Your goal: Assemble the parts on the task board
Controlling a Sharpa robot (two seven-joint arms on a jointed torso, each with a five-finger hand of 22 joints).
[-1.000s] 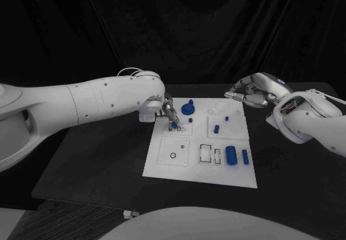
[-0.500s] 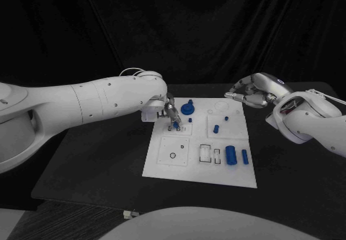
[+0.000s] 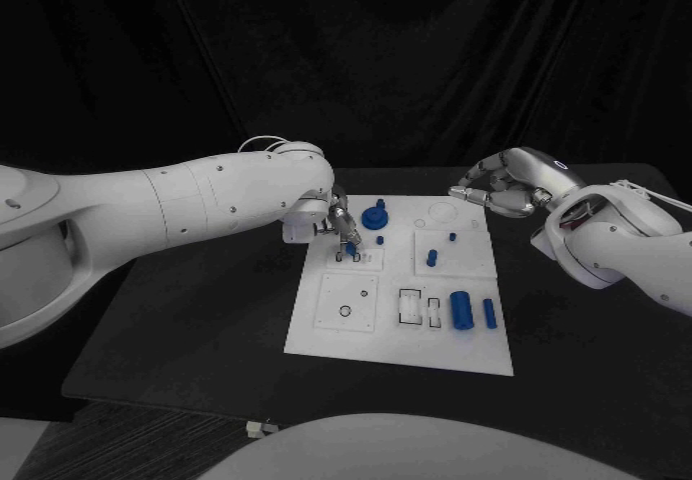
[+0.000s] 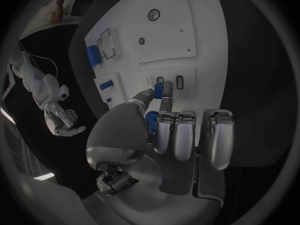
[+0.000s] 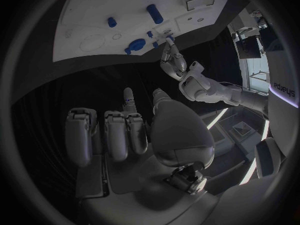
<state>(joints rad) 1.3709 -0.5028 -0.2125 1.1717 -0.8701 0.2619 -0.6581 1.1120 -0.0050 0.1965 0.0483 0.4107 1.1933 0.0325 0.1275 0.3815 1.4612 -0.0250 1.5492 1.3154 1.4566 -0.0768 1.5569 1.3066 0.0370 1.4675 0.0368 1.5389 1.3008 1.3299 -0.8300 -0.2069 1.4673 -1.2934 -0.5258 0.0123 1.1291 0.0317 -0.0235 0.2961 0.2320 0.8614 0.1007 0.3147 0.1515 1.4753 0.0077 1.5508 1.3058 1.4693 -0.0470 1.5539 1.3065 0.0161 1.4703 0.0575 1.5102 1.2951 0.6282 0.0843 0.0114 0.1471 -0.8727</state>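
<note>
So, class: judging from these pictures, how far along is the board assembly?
Done: several blue pieces already stand on the task board. In hand: the left hand pinches a small blue part over the rectangular slots. Left: the large blue cylinder lies loose, and the right hand holds nothing.

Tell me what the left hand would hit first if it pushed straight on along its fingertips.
Probably the task board: the left hand pinches a small blue part pointing at the two small slots just ahead. Depth is unclear.
</note>
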